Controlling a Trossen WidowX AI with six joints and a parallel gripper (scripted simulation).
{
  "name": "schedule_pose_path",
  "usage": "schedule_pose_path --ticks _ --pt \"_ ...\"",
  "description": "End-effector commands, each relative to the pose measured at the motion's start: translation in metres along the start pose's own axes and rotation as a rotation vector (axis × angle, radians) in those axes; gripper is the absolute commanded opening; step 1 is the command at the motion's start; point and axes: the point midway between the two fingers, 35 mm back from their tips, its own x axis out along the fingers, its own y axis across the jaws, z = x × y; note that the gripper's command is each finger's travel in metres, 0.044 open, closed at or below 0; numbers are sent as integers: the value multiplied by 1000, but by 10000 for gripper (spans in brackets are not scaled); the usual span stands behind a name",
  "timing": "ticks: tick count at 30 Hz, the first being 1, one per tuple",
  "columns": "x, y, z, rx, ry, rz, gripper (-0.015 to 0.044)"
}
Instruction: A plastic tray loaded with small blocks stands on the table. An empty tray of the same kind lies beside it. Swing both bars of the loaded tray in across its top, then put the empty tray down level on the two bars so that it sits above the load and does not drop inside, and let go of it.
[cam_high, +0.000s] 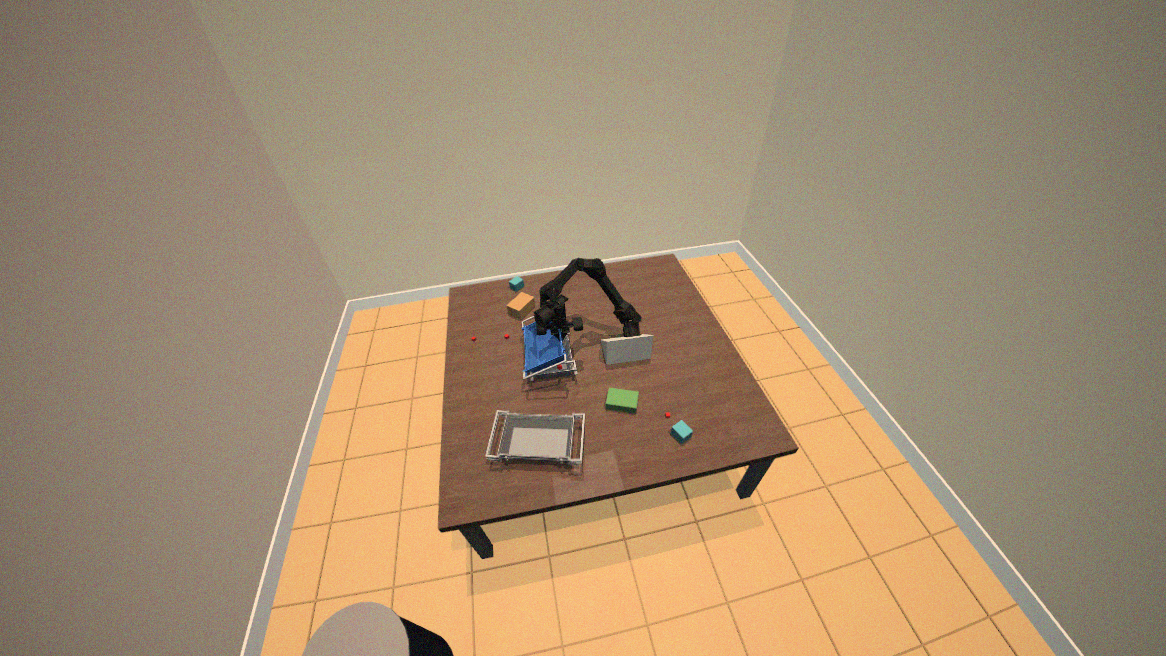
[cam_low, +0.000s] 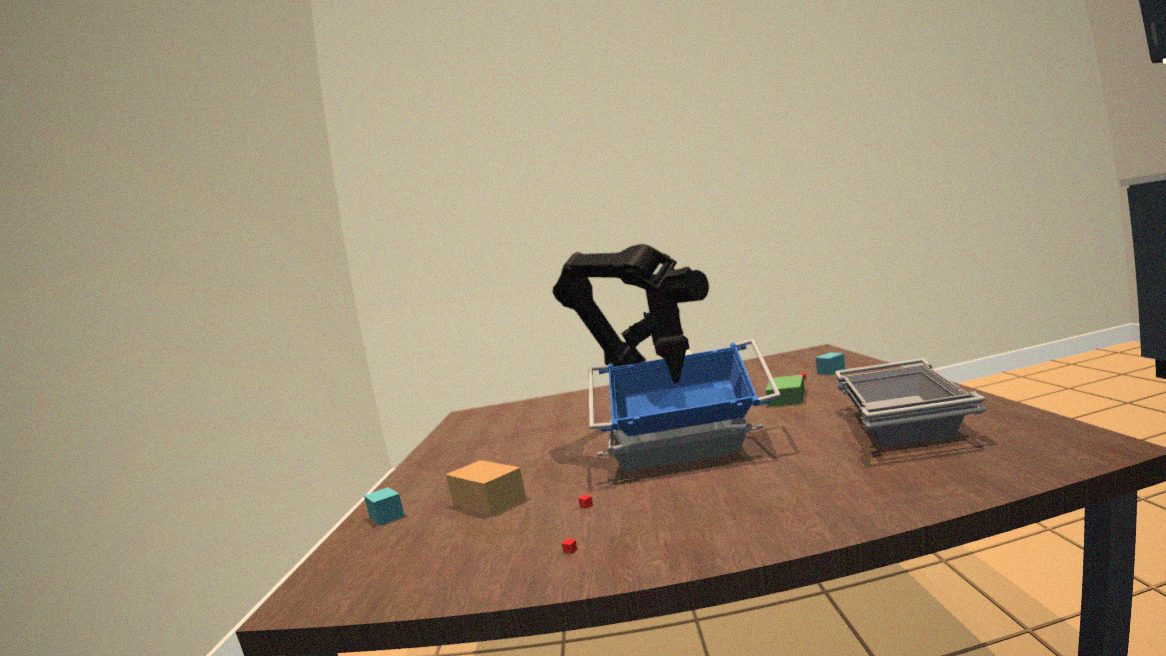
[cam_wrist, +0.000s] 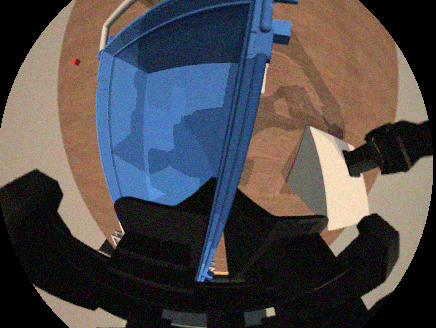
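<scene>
The empty blue tray (cam_high: 542, 346) (cam_low: 717, 390) (cam_wrist: 200, 90) hangs from my gripper (cam_high: 562, 331) (cam_low: 675, 378) (cam_wrist: 218, 181), which is shut on its long wall on the robot's side. The blue tray is tipped, its inside facing the exterior camera, and its own wire bars stick out at both ends. Just below it the grey loaded tray (cam_low: 680, 450) stands on the table. A red block (cam_high: 560, 366) shows past the blue tray's corner. The blue tray covers most of the load and the lower tray's bars. Whether the two trays touch cannot be told.
Another grey tray (cam_high: 535, 441) (cam_low: 917, 425) stands apart. A pale upright block (cam_high: 627, 350) (cam_wrist: 342, 185) is beside the arm's base. A green block (cam_high: 622, 399) (cam_low: 786, 391), an orange block (cam_high: 520, 305) (cam_low: 486, 489), teal cubes (cam_high: 681, 430) (cam_low: 384, 506) and small red cubes (cam_low: 585, 500) (cam_wrist: 76, 62) lie around.
</scene>
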Motion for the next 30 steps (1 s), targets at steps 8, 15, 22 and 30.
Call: schedule_pose_path --ticks 8,15,22,30 --pt "8 -8 4 -19 -6 -8 0" --pt "9 -9 4 -19 -6 -8 0" --pt "14 -12 6 -19 -6 -8 0" --pt "15 -13 6 -19 -6 -8 0"
